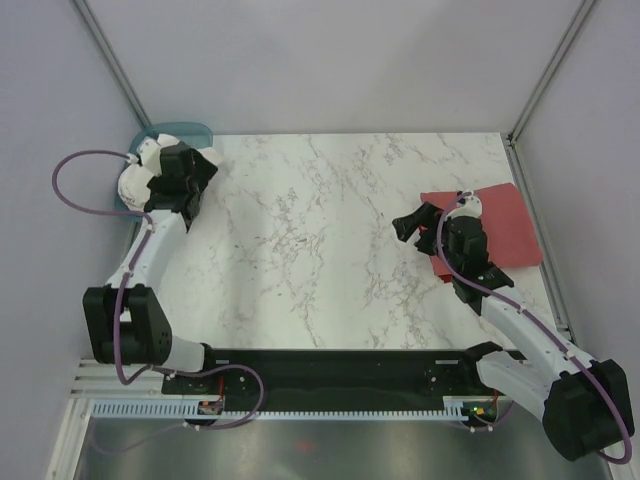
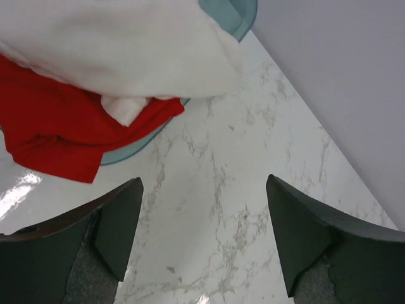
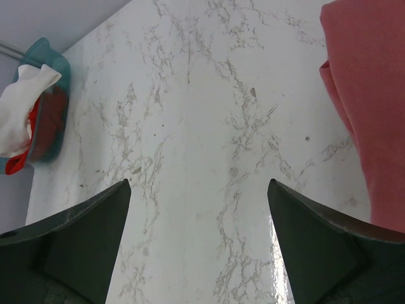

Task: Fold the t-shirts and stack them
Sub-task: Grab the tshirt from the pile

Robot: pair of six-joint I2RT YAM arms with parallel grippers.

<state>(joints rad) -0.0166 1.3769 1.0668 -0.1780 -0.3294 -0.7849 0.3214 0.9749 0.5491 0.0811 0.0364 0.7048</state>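
A white t-shirt (image 2: 126,50) and a bright red t-shirt (image 2: 57,133) lie bunched in a translucent teal tub (image 2: 234,16) at the table's far left, spilling over its rim. My left gripper (image 2: 204,183) is open and empty over bare marble just beside them; in the top view it (image 1: 203,178) sits next to the tub (image 1: 175,130). A dull brick-red t-shirt (image 1: 500,225) lies folded flat at the right edge and also shows in the right wrist view (image 3: 370,95). My right gripper (image 1: 410,228) is open and empty just left of it, over bare marble (image 3: 199,183).
The table is white marble (image 1: 320,240). Grey walls close it in on the left, back and right, with metal posts at the far corners. The tub with the white shirt (image 3: 22,107) shows far off in the right wrist view.
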